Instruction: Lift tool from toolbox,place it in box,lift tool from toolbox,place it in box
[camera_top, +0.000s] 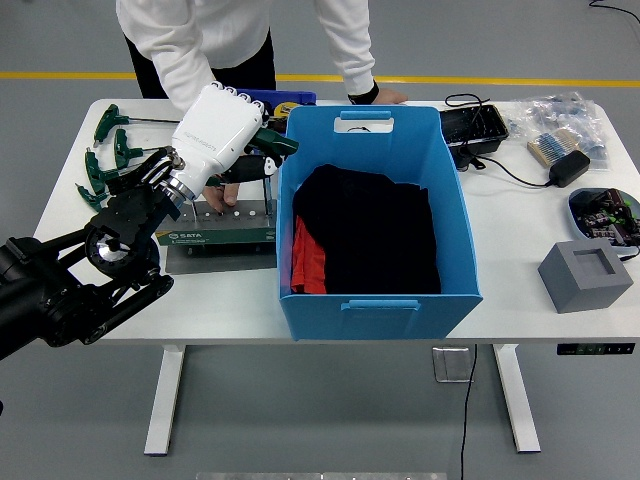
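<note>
Head view: left hand (222, 128), white-shelled, over the grey toolbox (222, 233) near the bench's (520, 250) left edge, fingers seemingly closed on a green-handled tool (272, 143) just beside the blue box's (375, 225) left wall, though grip partly hidden. Person's hand (222, 190) pressing on toolbox top; other hand (385, 96) resting at far edge behind box. More green-handled tools (108, 150) lying at far left corner. Black and red cloth (365, 235) inside box.

toolbox (215, 228) left of box (375, 215) | tools (108, 155) behind-left | cloth (370, 230) in box
</note>
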